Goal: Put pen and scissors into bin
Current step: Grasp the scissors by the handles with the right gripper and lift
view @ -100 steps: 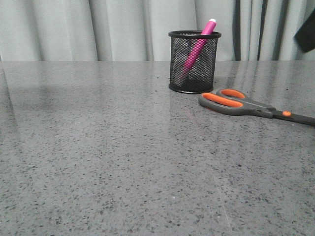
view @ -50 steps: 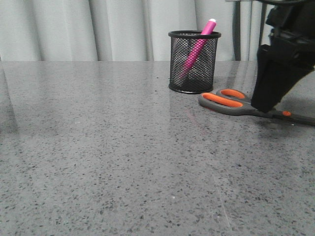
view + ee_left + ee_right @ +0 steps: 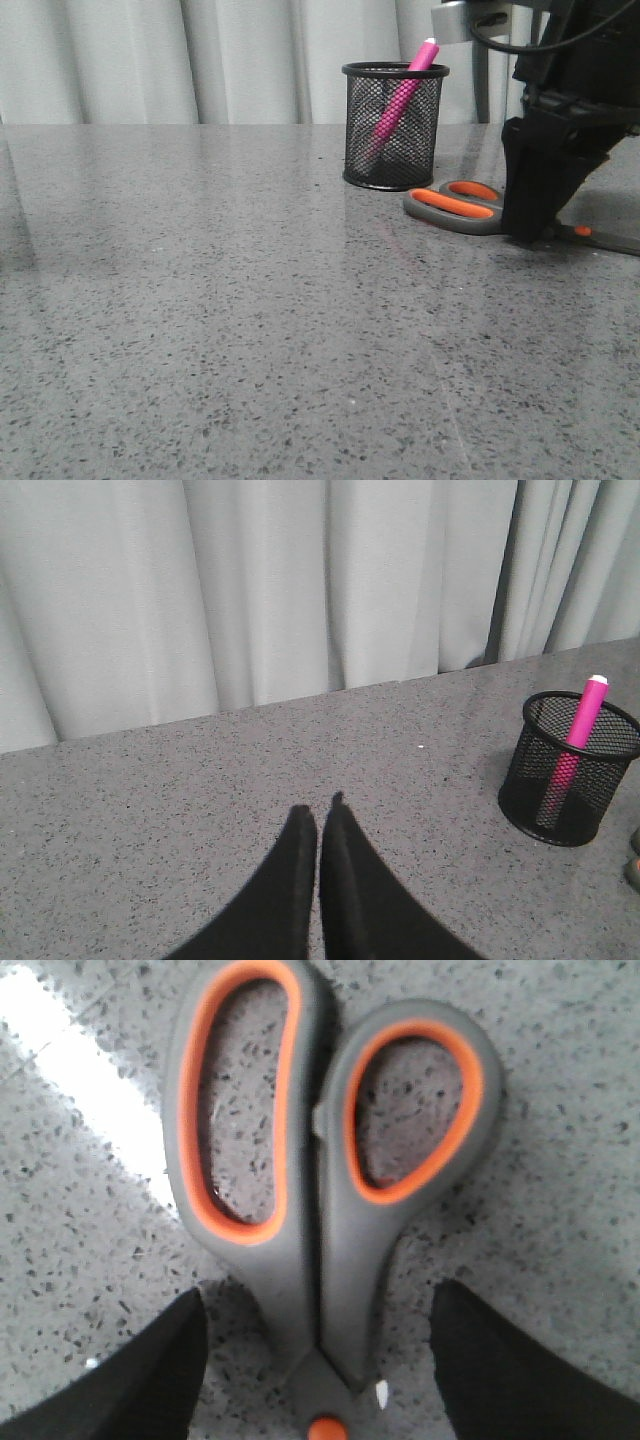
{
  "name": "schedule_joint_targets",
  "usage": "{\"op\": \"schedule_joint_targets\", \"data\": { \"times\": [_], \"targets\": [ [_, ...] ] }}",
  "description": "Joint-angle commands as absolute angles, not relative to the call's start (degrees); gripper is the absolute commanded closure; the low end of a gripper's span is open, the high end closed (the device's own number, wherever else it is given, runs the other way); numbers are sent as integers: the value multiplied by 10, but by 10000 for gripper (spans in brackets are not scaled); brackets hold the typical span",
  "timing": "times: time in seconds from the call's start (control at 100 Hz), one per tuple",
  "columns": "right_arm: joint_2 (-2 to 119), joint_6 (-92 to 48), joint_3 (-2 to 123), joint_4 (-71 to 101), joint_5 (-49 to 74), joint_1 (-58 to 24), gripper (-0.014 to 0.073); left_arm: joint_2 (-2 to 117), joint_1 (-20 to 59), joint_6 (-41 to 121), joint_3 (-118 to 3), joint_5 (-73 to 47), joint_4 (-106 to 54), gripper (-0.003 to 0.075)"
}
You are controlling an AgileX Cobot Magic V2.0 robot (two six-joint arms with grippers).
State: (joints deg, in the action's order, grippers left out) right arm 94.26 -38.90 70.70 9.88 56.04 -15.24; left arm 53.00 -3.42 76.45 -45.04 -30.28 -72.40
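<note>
**One item is already in the cup, and the right arm is now arriving over the second**

One half of the task is looking finished: the pink marker (image 3: 404,90) is standing tilted inside the black mesh pen cup (image 3: 394,128), with its white tip leaning on the rim and sticking out above it. The scissors (image 3: 470,208) are lying flat on the grey speckled table (image 3: 220,300), just beside the cup on its right side, handles pointing toward the cup and blades running away to the right.

What is changing is the right arm. One second ago it was almost out of the front view; half a second ago it was coming down over the scissors; now the right gripper (image 3: 315,1345) is sitting lower and a little more to the left, over the neck of the scissors between the handle loops and the orange pivot dot (image 3: 322,1428). In the right wrist view its two fingers (image 3: 130,1380) are standing wide apart, one on each side of the grey handles, and they are not yet touching them.

The left gripper (image 3: 319,825) is hanging far from the work, with its fingertips pressed together and holding nothing, and it is looking toward the curtain (image 3: 250,590).

I judge that the grasp of the scissors is about to begin. The scissors are longer than the cup is tall, so they will probably need to go in blades down.
</note>
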Motion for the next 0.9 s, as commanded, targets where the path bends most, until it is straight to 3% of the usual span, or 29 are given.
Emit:
{"op": "schedule_joint_targets", "data": {
  "times": [0.0,0.15,0.48,0.76,0.89],
  "targets": [
    [929,-394,725,99,559,-153,162,523,-36,764,-465,-294,-752,739],
    [931,-393,725,99,563,-153,203,523,-36,764,-465,-294,-752,739],
    [930,-387,725,104,582,-153,666,523,-36,764,-465,-294,-752,739],
    [843,-387,725,136,578,-145,670,523,-36,764,-465,-294,-752,739],
    [762,-387,699,184,517,-131,670,523,-36,764,-465,-294,-752,739]
  ]
}}
